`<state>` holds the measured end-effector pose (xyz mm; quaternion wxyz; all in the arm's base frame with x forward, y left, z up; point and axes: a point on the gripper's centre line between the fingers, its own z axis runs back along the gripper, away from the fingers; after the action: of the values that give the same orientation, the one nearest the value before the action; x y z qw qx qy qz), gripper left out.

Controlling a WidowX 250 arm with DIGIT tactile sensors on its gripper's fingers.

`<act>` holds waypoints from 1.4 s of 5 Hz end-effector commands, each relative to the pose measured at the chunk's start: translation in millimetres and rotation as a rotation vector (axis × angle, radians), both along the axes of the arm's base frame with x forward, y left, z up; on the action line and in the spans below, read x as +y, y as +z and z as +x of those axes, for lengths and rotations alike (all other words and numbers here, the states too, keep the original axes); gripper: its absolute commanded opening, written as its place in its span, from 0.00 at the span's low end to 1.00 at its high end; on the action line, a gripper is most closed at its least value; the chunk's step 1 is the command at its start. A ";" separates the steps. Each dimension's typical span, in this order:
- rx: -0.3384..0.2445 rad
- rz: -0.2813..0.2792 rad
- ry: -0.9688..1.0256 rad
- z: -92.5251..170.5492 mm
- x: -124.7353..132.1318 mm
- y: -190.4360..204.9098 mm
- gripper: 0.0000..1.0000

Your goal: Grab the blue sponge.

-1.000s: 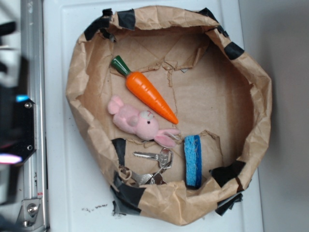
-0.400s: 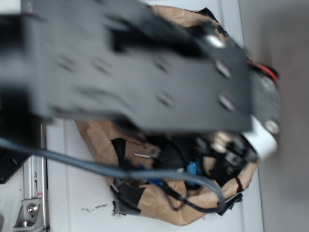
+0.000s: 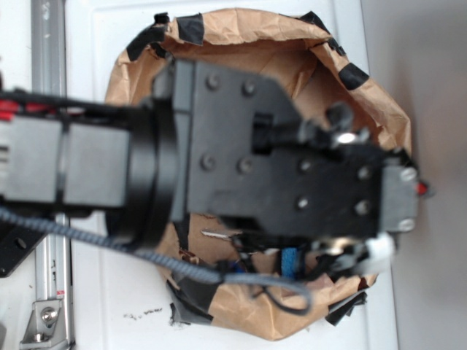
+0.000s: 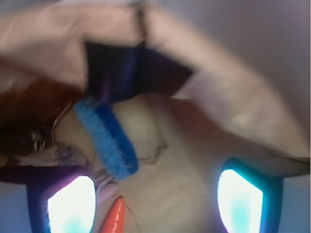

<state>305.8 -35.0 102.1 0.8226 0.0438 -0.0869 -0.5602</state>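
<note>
The blue sponge [image 4: 109, 138] is a bright blue porous block lying on the brown paper floor of the bag. In the wrist view it sits above and to the left of the gap between my fingers, apart from both. My gripper [image 4: 155, 204] is open, its two glowing fingertips [image 4: 70, 204] set wide, with only paper and an orange carrot tip [image 4: 116, 218] showing between them. In the exterior view my black arm [image 3: 277, 168] hangs over the bag, and a small piece of the sponge [image 3: 290, 262] peeks out under its lower edge.
The crumpled paper bag wall [image 3: 379, 109] with black tape patches [image 4: 131, 73] rings the objects. A key [image 3: 215, 235] pokes out beneath the arm. A grey cable [image 3: 182, 266] trails across the bag's near rim. A metal rail [image 3: 47, 292] runs along the left.
My arm has swung in from the left over the bag, now hiding the carrot, the pink bunny and most of the sponge from the exterior view. The sponge has not moved.
</note>
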 end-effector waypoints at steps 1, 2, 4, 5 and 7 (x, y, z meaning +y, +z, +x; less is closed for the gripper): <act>-0.001 -0.094 -0.145 -31.8 -12.0 2.2 1.00; 0.009 -0.085 -0.138 -25.7 -15.3 -16.4 1.00; -0.089 -0.066 -0.035 -7.7 -35.0 -54.4 1.00; -0.033 -0.060 -0.033 -2.7 -39.7 -69.8 0.80; 0.030 -0.171 0.107 -1.7 -20.8 -61.3 0.00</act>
<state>305.2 -43.7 26.2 0.8604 -0.0411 -0.1007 -0.4979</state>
